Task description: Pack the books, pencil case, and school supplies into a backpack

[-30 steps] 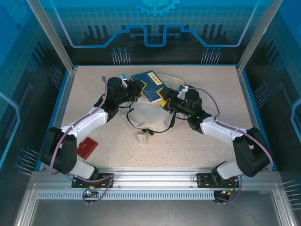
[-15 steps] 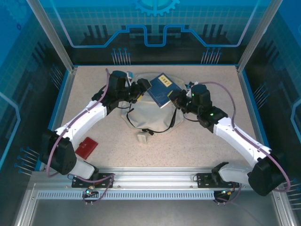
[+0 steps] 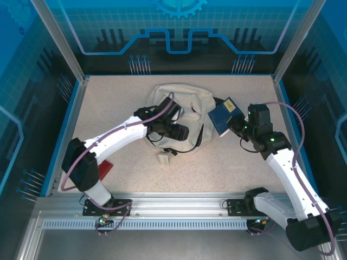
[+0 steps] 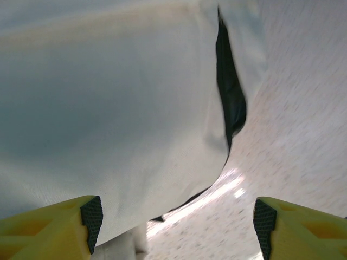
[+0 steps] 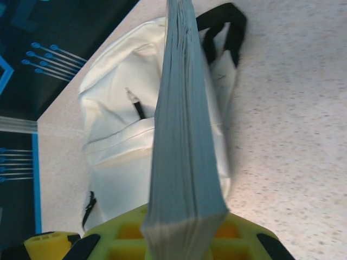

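The backpack (image 3: 184, 98) lies flat near the far edge of the worktop (image 3: 108, 108), about midway between its left and right edges. The right jaws pinch the navy book (image 3: 223, 116) by one end and hold it off the worktop, just beside the backpack on the side toward the right edge. The left jaws stand spread above the cream fabric, with nothing between the pads (image 4: 92, 216).

We judge the step in hand to be getting this book inside, and that needs a mouth to aim at. We would bring the left jaws down on a single layer of fabric beside the zip and lift it, which also anchors the soft bag against sliding. Then we would tip the book so a thin edge leads, feed it in at a low angle, and let go only once most of it is inside. The end grip may let the book swing. The short zip slit (image 5: 135, 108) looks too small for it, and we cannot tell whether the main opening is undone.
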Controlling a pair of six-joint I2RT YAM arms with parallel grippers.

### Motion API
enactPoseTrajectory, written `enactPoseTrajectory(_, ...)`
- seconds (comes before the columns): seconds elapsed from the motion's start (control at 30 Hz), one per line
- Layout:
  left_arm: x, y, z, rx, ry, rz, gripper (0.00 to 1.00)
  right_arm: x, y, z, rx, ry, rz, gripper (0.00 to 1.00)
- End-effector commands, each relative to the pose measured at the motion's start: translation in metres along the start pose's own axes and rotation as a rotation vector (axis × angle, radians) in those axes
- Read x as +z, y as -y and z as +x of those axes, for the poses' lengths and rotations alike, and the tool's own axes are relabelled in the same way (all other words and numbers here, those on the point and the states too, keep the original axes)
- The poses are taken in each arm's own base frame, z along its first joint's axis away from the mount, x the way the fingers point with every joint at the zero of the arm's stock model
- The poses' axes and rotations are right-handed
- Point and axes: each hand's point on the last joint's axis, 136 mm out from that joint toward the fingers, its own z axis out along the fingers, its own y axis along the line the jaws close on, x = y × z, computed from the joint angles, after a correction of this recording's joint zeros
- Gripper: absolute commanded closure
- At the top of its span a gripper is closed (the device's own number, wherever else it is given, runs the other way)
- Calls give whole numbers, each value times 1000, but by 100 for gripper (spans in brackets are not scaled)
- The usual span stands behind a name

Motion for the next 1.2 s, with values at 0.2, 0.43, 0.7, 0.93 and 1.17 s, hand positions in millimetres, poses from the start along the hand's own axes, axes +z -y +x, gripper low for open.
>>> enactPoseTrajectory(0.2,28,-33,42,317,-258,-138,19,2,18,13,18,-50,21,94)
enactPoseTrajectory(0.43,46,-47,43,348,-344,-211,24,3,17,14,27,-57,20,94)
enactPoseTrajectory(0.7,42,-42,21,340,-269,-224,70,-1,19,13,36,-45,21,94)
enactPoseTrajectory(0.93,24,-17,7,338,-213,-115,91,-1,19,13,39,-46,18,94)
enactPoseTrajectory(1.17,7,6,-6,328,-165,-7,96,-5,20,13,31,-35,22,94)
